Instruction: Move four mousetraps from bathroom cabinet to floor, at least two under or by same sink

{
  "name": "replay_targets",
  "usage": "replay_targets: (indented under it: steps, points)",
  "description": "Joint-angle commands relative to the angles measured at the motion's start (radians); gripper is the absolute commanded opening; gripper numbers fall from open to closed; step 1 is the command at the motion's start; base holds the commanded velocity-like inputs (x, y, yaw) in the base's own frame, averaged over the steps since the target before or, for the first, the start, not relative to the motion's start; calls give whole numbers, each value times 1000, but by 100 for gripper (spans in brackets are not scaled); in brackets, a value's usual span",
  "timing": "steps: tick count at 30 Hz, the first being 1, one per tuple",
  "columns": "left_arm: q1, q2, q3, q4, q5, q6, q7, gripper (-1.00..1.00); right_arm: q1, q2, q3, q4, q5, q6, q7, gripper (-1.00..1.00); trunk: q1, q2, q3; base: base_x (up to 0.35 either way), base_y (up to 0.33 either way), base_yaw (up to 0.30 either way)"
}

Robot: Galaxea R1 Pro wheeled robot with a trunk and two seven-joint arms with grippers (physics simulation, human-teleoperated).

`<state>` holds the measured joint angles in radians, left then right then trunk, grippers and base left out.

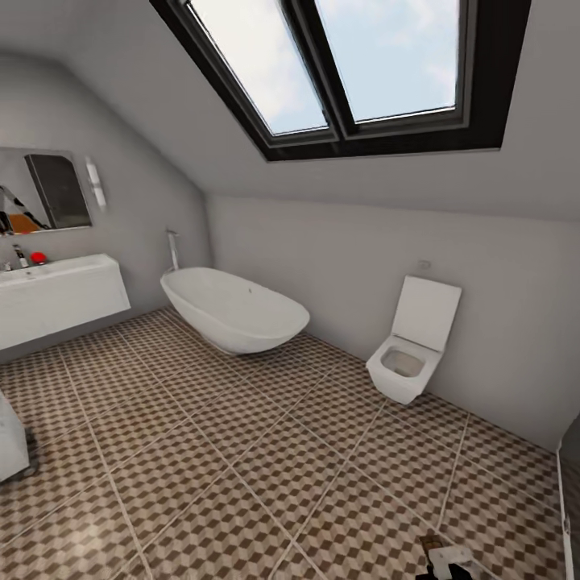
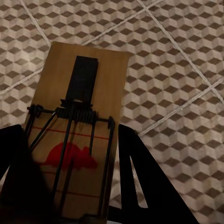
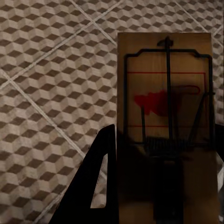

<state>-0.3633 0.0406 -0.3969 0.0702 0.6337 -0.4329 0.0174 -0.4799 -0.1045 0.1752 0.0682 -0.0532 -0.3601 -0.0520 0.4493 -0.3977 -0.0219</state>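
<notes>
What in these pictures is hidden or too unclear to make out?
- Left wrist view: the near end of the mousetrap is cut off by the frame edge and covered by the dark fingers.
- Right wrist view: the second mousetrap has its near end in shadow.
- Head view: items by the sink are too small; the mirror reflection is unclear.

cube-tile bathroom floor (image 1: 242, 467) w/ tub (image 1: 234, 310) standing on it.

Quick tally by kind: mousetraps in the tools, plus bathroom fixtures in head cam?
Mousetraps: 2, one in the left tool, one in the right tool
Bathtub: 1
Toilet: 1
Sink: 1
Mirror: 1
Skylight: 1
Total: 7
</notes>
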Motion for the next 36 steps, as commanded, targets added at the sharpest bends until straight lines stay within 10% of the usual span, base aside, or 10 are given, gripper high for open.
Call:
replay_targets:
  steps: [1, 36]
  points:
    - [-2, -1, -7, 3, -3, -4, 5, -100, -2, 0, 9, 4, -7, -7, 0, -100, 1, -2, -2, 0, 0, 292]
    - [-2, 4, -5, 3, -2, -6, 7, -100, -2, 0, 9, 4, -6, -7, 0, -100, 1, -2, -2, 85, 0, 292]
